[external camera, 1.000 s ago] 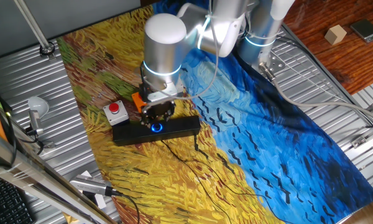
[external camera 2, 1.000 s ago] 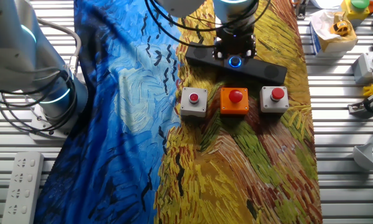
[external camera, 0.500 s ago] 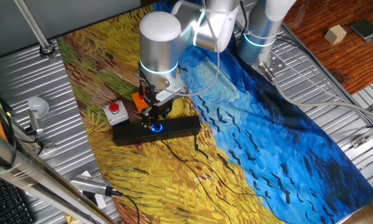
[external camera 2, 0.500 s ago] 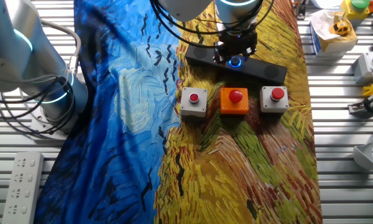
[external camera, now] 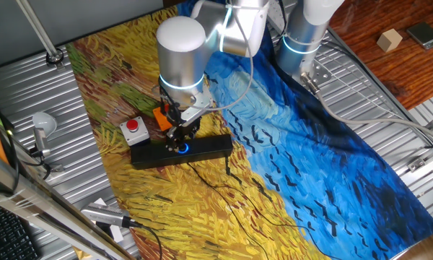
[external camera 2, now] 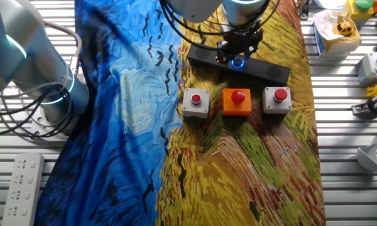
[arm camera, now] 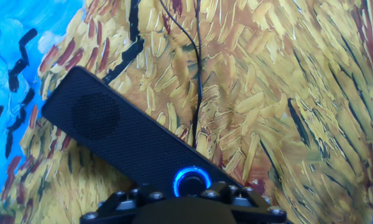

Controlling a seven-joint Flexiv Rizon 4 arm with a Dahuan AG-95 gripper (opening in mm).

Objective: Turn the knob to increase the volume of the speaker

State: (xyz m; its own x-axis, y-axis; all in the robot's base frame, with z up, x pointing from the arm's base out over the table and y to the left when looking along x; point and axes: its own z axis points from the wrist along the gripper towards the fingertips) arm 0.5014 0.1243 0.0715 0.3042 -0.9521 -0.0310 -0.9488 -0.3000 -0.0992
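The black two-finger gripper (external camera: 180,139) points straight down over the middle of the long, slim matte-black speaker bar (external camera: 213,147), and its tips sit at the small round black knob ringed in glowing blue light (external camera: 182,149). Whether the fingers are closed on the knob or merely around it cannot be told: in both fixed views the hand's dark body covers the tips, and in the hand view only the bolted underside of the hand shows along the bottom edge. In that view the knob (arm camera: 192,181) lies just beyond the hand's upper edge, its blue ring mostly visible, with the speaker (arm camera: 112,132) running off diagonally to the upper left.

In the other fixed view the gripper (external camera 2: 238,53) stands over the blue glow of the knob (external camera 2: 239,61), and the speaker (external camera 2: 269,72) extends to both sides of it. Just in front of the speaker sit three button boxes with red push buttons: a grey one (external camera 2: 195,103), an orange one (external camera 2: 237,102) and another grey one (external camera 2: 278,100), near the bar but apart from it.

A thin black cable (arm camera: 199,68) leads away from the speaker's long edge across the painted yellow and blue cloth (external camera: 289,180). On that side the cloth lies open; on the button side the boxes stand close by.
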